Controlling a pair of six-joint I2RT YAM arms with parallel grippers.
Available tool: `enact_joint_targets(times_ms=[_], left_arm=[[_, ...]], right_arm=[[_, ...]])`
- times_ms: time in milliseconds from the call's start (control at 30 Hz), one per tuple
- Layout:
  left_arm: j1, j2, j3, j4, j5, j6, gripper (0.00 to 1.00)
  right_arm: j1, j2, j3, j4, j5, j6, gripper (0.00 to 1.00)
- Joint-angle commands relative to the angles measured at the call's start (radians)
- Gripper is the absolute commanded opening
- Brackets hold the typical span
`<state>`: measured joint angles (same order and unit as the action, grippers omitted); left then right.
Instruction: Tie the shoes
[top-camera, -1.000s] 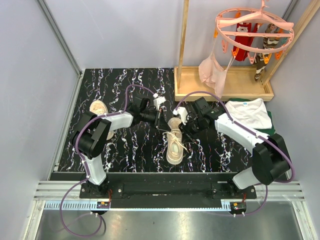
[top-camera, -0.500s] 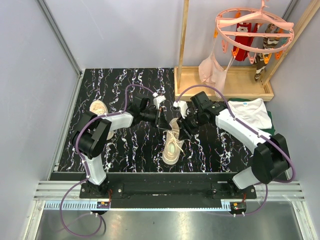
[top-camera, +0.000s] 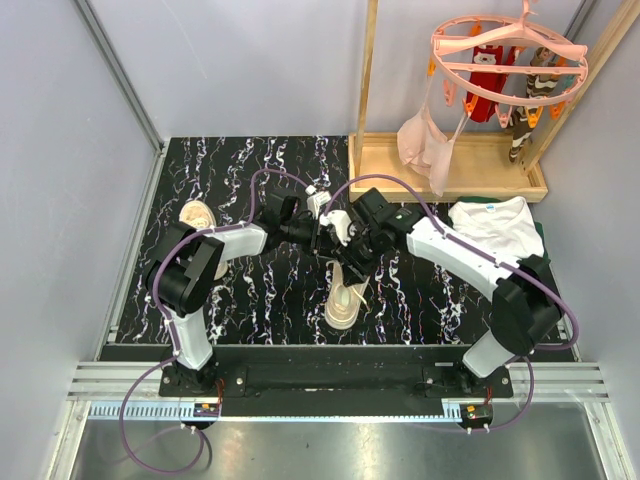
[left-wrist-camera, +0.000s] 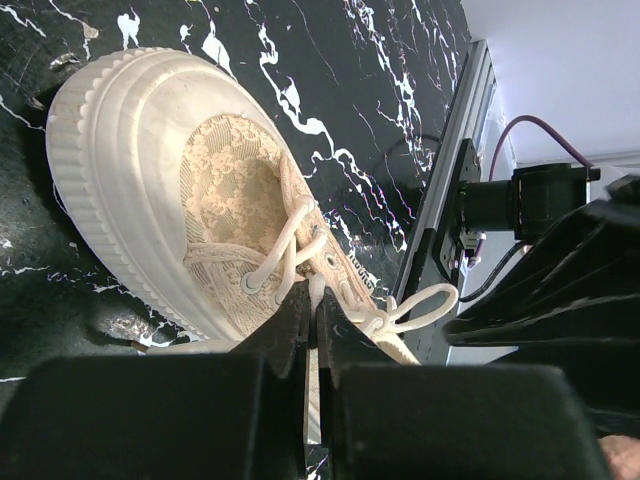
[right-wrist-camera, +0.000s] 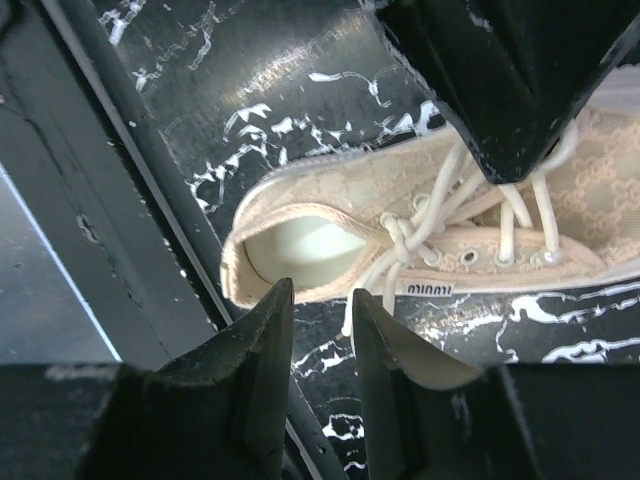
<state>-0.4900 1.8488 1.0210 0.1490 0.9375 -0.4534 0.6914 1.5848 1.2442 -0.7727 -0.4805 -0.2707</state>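
One beige shoe (top-camera: 344, 298) lies mid-table, heel toward the front edge. It fills the left wrist view (left-wrist-camera: 150, 170) and lies sideways in the right wrist view (right-wrist-camera: 300, 195). My left gripper (top-camera: 326, 240) is shut on a white lace (left-wrist-camera: 318, 285) at the shoe's eyelets (left-wrist-camera: 312, 302). A small lace loop (left-wrist-camera: 430, 300) sticks out beside it. My right gripper (top-camera: 352, 252) hovers over the shoe's heel end, jaws open (right-wrist-camera: 320, 305), with a loose lace end (right-wrist-camera: 352, 322) just by one finger, not gripped. The second shoe (top-camera: 200, 220) lies at the table's left.
A wooden rack base (top-camera: 450, 165) stands at the back right, with a pink round hanger (top-camera: 505, 50) of small clothes above it. A white shirt (top-camera: 495, 225) lies at the right. A metal rail (top-camera: 340, 355) runs along the front edge.
My right arm has swung left, from beside the shoe to over it, close to the left gripper. The shoe has slid and turned slightly. The left gripper has stayed put.
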Motion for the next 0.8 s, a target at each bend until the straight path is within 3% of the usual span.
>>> enact_joint_targets(times_ms=[0,767], left_arm=[[0.004,0.003,0.019,0.057,-0.025,0.002,0.0],[0.004,0.015,0.036,0.05,-0.02,0.004,0.0]], right_arm=[[0.025,0.014,0.001,-0.016,0.1,0.01,0.38],[0.036,0.049,-0.025,-0.002,0.181,-0.025,0.27]])
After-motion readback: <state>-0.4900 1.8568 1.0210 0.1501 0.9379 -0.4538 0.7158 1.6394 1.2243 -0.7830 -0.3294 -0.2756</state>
